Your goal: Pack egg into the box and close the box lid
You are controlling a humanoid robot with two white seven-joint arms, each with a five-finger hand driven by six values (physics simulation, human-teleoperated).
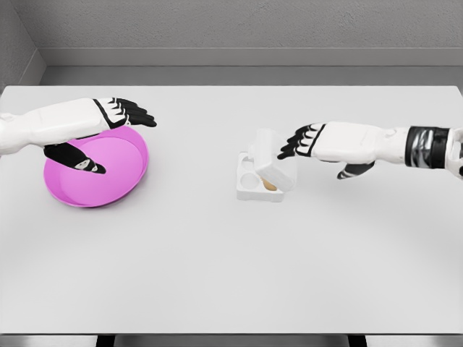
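Egg (270, 185) sits tucked in the white box (249, 186) near table centre, showing as a tan spot in the cell at the tray's three o'clock side, partly hidden under the lid (275, 163). That lid is tilted, half-raised, hinged along the far-right edge and leaning over the tray, not yet shut.

From the head view, the right hand (307, 142) reaches in from three o'clock, fingers extended and together, holding nothing, fingertips at or just beside the lid's upper edge. Closing looks like the step in hand. To do it well, I'd judge the fingers should press on the lid's free edge toward seven o'clock and downward, gently, so the light tray doesn't skid across the table (231, 275).

Left hand (119, 116) hovers flat and empty over the pink plate (108, 181) at nine o'clock, well apart from the action.
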